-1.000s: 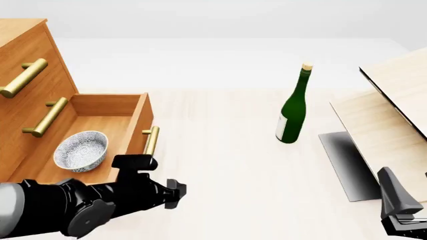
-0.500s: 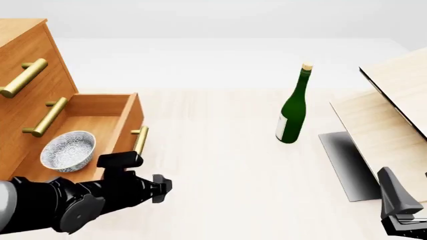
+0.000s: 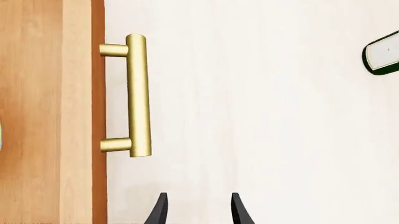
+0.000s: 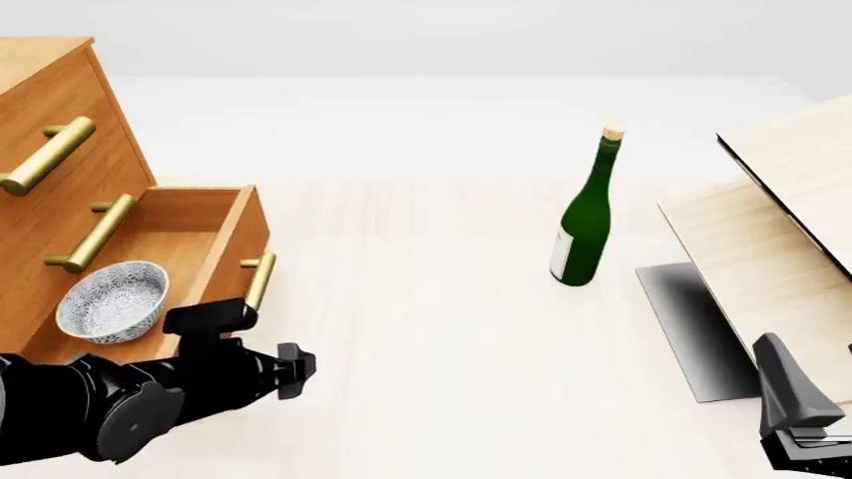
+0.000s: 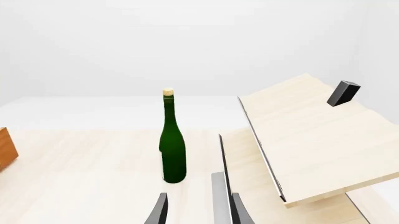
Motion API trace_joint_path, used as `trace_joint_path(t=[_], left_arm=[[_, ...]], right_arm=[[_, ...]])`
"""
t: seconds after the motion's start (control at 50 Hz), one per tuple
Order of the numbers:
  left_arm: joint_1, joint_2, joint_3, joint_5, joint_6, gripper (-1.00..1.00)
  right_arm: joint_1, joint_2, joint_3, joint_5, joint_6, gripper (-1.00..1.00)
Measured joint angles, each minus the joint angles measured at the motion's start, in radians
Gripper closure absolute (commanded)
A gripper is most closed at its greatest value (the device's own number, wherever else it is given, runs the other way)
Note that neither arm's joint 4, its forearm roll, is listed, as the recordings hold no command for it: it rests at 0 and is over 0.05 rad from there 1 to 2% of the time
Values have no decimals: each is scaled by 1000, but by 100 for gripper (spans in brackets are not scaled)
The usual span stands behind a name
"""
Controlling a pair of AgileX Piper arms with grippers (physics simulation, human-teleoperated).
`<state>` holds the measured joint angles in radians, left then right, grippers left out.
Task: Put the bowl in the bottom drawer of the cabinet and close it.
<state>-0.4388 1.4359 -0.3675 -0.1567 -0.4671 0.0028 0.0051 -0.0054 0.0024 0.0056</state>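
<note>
The small white speckled bowl (image 4: 111, 300) sits inside the orange-brown wooden bottom drawer (image 4: 200, 261); the rigid front slides under a push beside its brass bar handle (image 3: 137, 95). Left gripper (image 3: 197, 212) is spread, holding nothing.

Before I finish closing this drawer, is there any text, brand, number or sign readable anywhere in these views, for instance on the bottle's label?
No readable text in any view.
The bottle carries a pale label, but it looks blank in the front view.
The cabinet, the bottom drawer, the bowl and the pale wood panels bear no visible markings.
</note>
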Motion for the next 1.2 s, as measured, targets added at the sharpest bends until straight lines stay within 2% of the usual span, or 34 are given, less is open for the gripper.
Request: trace_joint_path(t=[1.2], left_arm=[[215,-116,49,60,93,-100]], right_arm=[[0,0,0,0,0,-100]])
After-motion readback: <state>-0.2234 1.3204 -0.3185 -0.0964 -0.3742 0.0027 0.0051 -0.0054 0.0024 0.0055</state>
